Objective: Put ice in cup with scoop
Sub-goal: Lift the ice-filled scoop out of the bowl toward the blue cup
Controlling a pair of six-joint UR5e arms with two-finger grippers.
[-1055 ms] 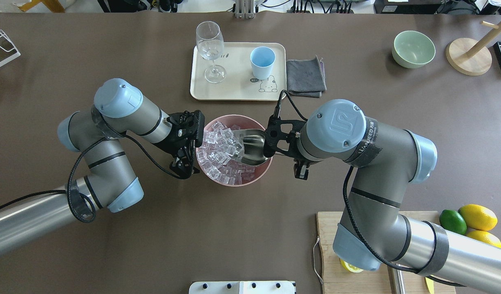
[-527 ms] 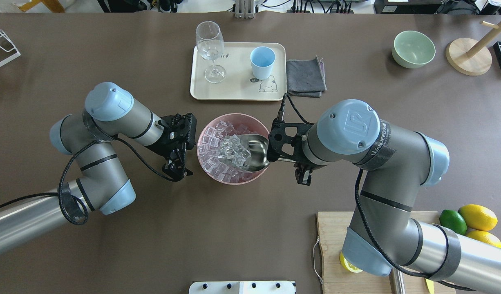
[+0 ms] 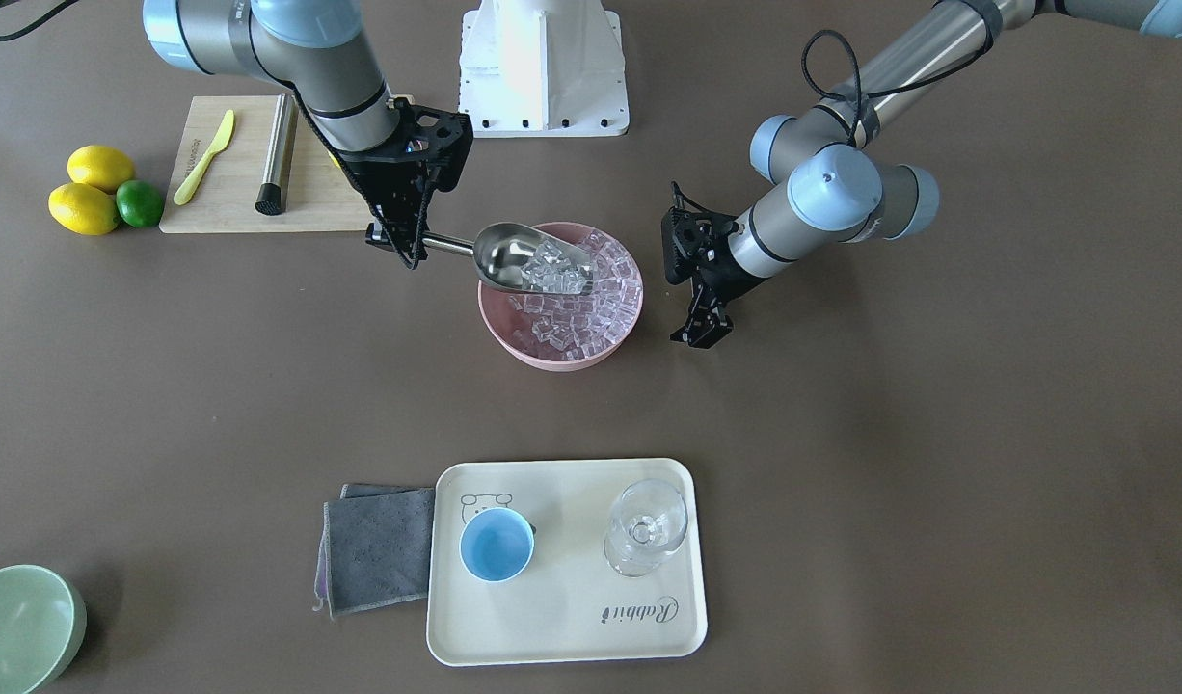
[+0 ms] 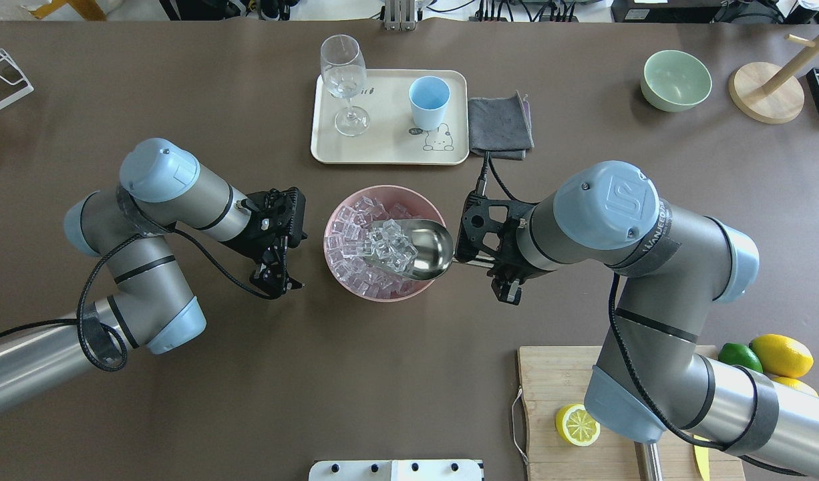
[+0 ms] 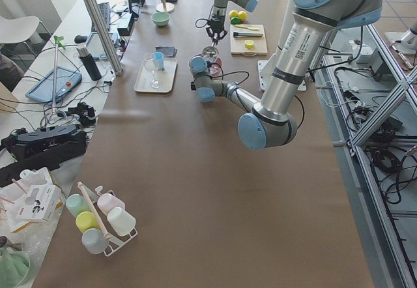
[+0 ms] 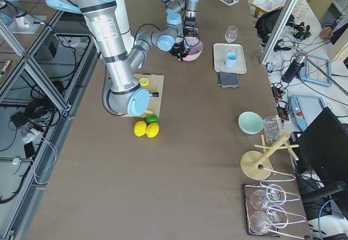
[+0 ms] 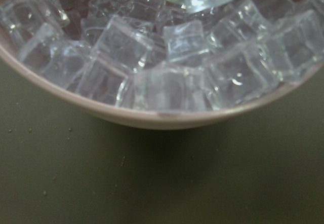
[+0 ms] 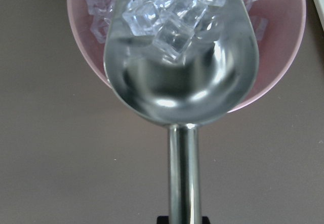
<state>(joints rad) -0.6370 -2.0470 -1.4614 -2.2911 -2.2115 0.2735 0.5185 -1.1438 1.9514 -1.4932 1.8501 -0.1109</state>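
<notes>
1. While my right claw (image 3: 403, 241) clamps the scoop (image 4: 419, 248) by its handle, ice (image 4: 388, 244) heaps its trough above the pink bowl (image 4: 383, 192).
2. The cup (image 4: 428, 100) stands upper centre, on the tray (image 4: 389, 150).
3. Judged risk: a tilt in transit spills ice onto the surface (image 4: 383, 374).

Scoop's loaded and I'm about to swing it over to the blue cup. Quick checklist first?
1. Ice in scoop: ok, several cubes in the trough.
2. Ice seated deep: not ok, cubes heap at the open mouth; the back is bare.
3. Right gripper on the scoop's handle: ok, shut on it.
4. Cup ready: ok, upright and empty on the tray.
5. Wine glass clear of the cup: ok, apart on the same tray.
6. Left gripper clear of the pink bowl: ok, not touching.
</notes>
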